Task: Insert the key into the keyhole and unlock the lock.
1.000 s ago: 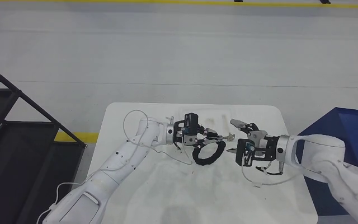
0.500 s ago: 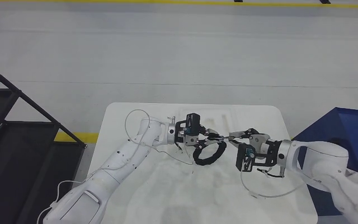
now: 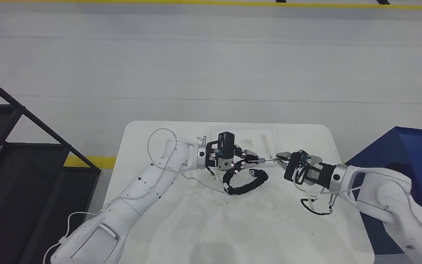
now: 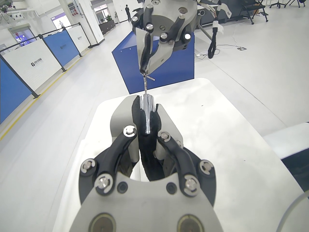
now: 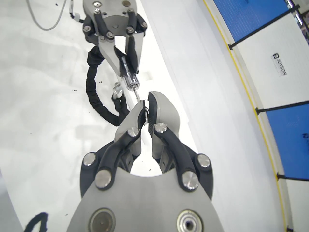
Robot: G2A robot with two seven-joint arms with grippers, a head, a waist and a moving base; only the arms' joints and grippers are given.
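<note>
- The left gripper (image 4: 146, 106) is held above the white table (image 3: 165, 218), near its middle, and is pointed towards the right gripper (image 5: 146, 102).
- The left gripper's fingers are clamped on the lock (image 4: 147, 119), a chrome cylinder gripped between the black pads. The cylinder's free end projects past the fingertips.
- A black sheathed cable (image 5: 96, 92) is attached to the lock. It hangs in a loop below the left gripper, clear of the table. A chrome pin (image 5: 117, 92) is seen at the cable's loose end, just beside the cylinder.
- The right gripper's fingers are closed on the key (image 4: 145, 83), which is pinched by its head at the very fingertips.
- The key is held in line with the cylinder's axis, between the two grippers. Its shaft is met by the end face of the lock at the keyhole. How far the shaft is seated cannot be told.
- The two grippers are held apart, joined only by the key's shaft.
- A blue cabinet (image 3: 395, 145) is located on the floor beyond the table edge on the right arm's side.
</note>
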